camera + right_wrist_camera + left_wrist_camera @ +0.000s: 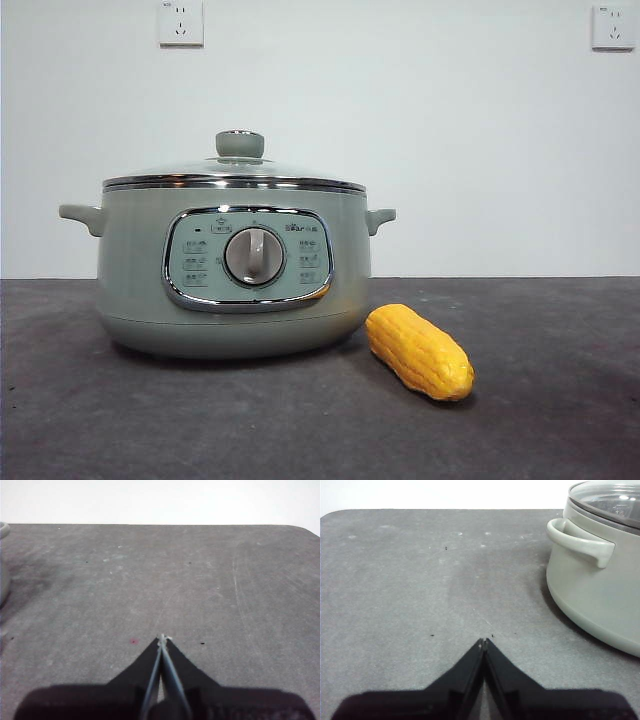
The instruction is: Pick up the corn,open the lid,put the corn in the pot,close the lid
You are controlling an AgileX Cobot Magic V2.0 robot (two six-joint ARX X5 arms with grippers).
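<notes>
Left end effector (484, 642) clenched | right end effector (162, 639) clenched | pot (135, 270) panel writing unreadable

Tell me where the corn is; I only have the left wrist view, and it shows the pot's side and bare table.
Observer: The corn lies on the table beside the pot, on the side away from your handle, near its base.
Operator: Report the lid's seating.
Observer: The lid sits level on the pot's rim, knob upright, in the front view.
Operator: Give me the right pincer.
Observer: The right pincer is shut over bare table, holding nothing; only a sliver of the pot shows at the edge of its view.
</notes>
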